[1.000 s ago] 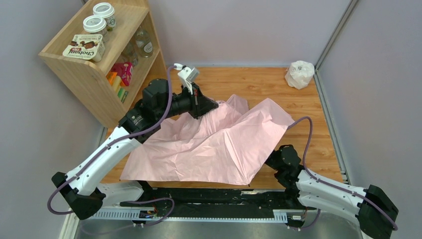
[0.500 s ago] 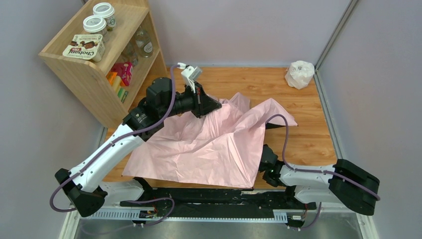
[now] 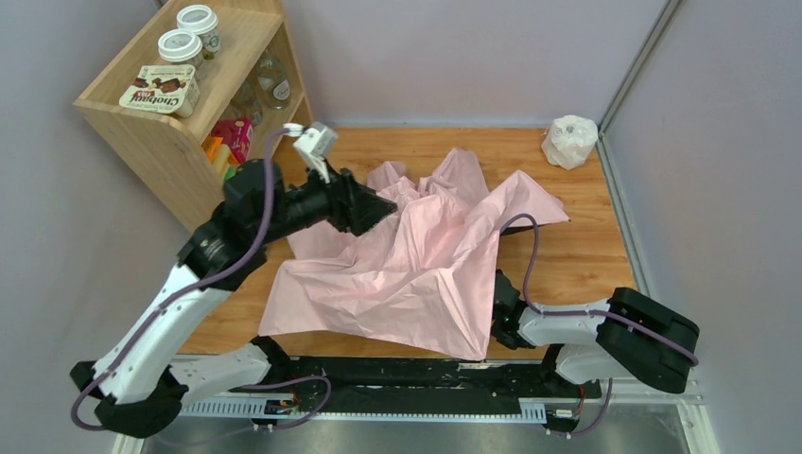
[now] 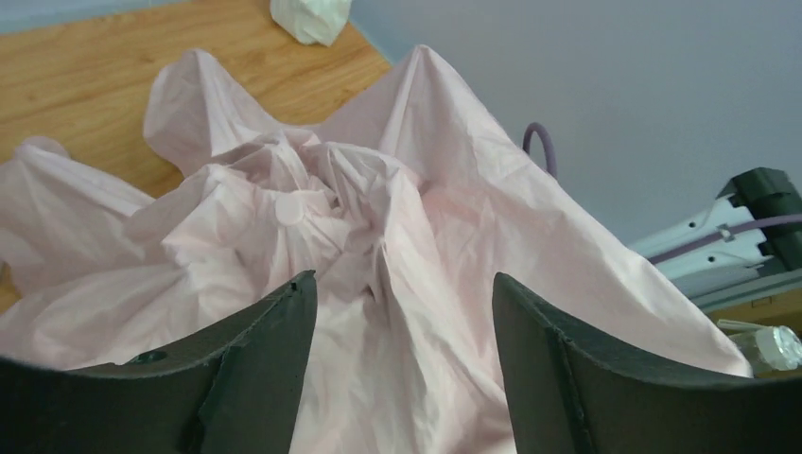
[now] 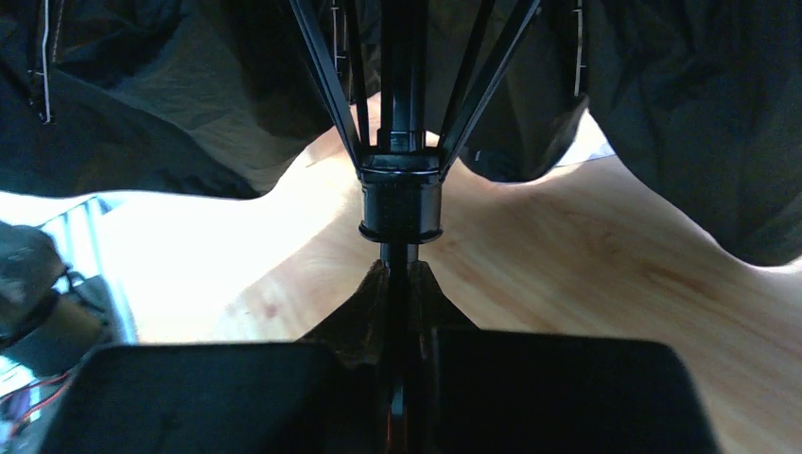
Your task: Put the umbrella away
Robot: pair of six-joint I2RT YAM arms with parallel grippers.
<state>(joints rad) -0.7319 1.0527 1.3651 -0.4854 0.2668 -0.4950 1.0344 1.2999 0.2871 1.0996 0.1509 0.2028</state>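
Right gripper (image 5: 401, 276): jaws clamped tight on the black shaft (image 5: 401, 95) of the umbrella (image 3: 416, 255), just below the sliding collar (image 5: 400, 203). Ribs (image 5: 322, 66) fan out from the collar into the dark underside of the fabric. Left gripper (image 4: 405, 284): jaws wide apart, gripping nothing, fingers (image 4: 255, 359) on either side of the crumpled pink peak; can't tell if they touch it. The umbrella is held up half collapsed above the middle of the wooden table (image 3: 586, 246), its fabric draped over the right arm's wrist. White bag (image 3: 569, 142) in the far right corner, well apart. Wooden shelf (image 3: 161, 132) at far left, beside the left arm.
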